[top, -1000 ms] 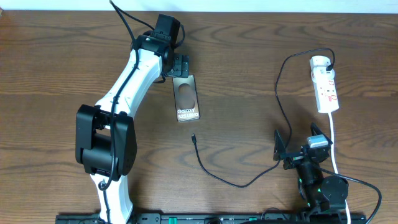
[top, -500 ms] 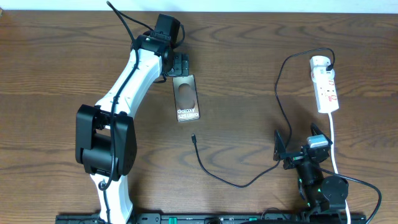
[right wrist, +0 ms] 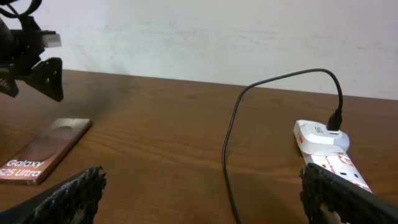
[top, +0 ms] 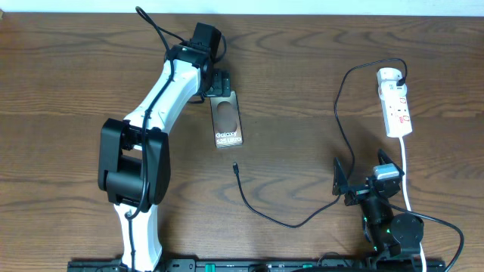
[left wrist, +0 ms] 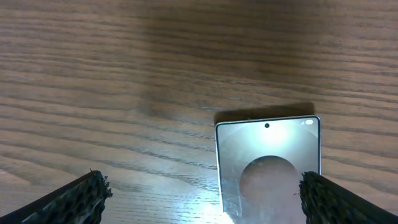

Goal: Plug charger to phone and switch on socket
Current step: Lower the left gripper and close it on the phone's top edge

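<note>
The phone [top: 227, 119] lies flat on the wooden table, "Galaxy S25 Ultra" lettering at its near end; it also shows in the left wrist view [left wrist: 268, 168] and the right wrist view [right wrist: 43, 151]. My left gripper [top: 218, 83] is open, hovering at the phone's far end, holding nothing. The charger cable [top: 302, 221] runs from the white socket strip [top: 395, 102] down the table, and its small black tip [top: 236, 168] lies free below the phone. My right gripper [top: 361, 187] is open and empty at the near right, beside the cable [right wrist: 229, 155] and the socket [right wrist: 326, 152].
The socket's thick white cord [top: 405, 177] runs toward the front edge next to my right arm. A pale wall [right wrist: 205, 37] stands behind the table's far edge.
My left arm's base and elbow have shifted slightly right; its gripper stays open at the phone's far end. The right arm, cable and phone have not moved.
</note>
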{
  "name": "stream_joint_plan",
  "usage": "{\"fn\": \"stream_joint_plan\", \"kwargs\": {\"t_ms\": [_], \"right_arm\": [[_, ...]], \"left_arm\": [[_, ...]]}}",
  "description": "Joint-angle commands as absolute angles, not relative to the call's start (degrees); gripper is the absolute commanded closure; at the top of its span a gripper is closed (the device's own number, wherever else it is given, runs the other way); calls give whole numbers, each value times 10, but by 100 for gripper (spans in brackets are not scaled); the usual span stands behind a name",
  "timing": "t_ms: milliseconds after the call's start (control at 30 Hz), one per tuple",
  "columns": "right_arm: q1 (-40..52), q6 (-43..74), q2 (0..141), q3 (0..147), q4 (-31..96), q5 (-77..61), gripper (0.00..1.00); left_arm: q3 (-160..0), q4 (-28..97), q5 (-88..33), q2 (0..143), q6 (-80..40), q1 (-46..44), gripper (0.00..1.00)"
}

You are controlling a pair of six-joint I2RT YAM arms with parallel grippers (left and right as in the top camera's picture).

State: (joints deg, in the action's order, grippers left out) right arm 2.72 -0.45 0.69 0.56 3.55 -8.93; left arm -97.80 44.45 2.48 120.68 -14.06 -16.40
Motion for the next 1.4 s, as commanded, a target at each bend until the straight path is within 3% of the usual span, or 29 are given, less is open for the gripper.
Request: {"fn": "stream_joint_plan", "kwargs": {"t_ms": [0, 100, 733, 1367], "right_arm": [[31, -1, 4, 3, 36, -85, 1], [31, -1, 4, 3, 36, -85, 1], [31, -1, 4, 3, 36, -85, 1], [31, -1, 4, 3, 36, -85, 1]], "left_arm": [[-977, 441, -3, 1232, -158, -164, 2], [-977, 436, -56, 1256, -158, -164, 2], [-977, 437, -120, 1283, -173, -172, 3], [-946, 462, -36, 1286, -235, -200, 2]]}}
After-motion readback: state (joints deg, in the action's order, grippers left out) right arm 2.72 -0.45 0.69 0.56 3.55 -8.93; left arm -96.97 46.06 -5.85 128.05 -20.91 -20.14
